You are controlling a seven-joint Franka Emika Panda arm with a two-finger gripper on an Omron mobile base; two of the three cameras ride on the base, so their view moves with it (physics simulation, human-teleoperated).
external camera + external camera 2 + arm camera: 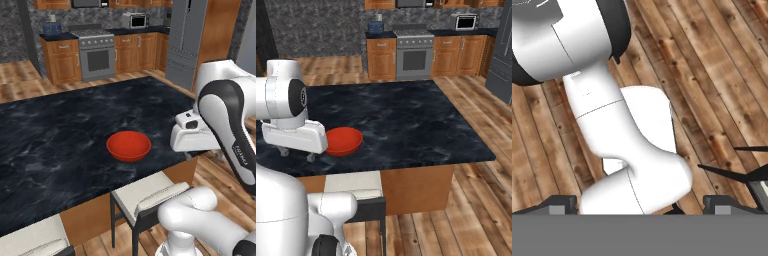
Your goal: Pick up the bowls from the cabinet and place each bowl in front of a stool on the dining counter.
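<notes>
Stool nearest the base: white-cushioned stool point(150, 192) sits tucked just under the near edge of the bench.
Bench: black marble dining bench point(55, 130) spreads wide, its dark top bare apart from one bowl.
Arm: white arm folds back over the bench's near corner, hand turned down toward the wooden floor point(712, 75).
Red bowl: red bowl point(128, 146) rests upright on the bench near the edge, in front of that stool; nothing is visible inside it.
Gripper: gripper point(642, 204) shows two dark fingertips wide apart, nothing between them, so it is open and empty.
Second stool: another white stool point(35, 242) has no bowl before it.
Risk: judged from here, the folded arm hangs close beside the red bowl, so a careless swing could knock it off the edge.
</notes>
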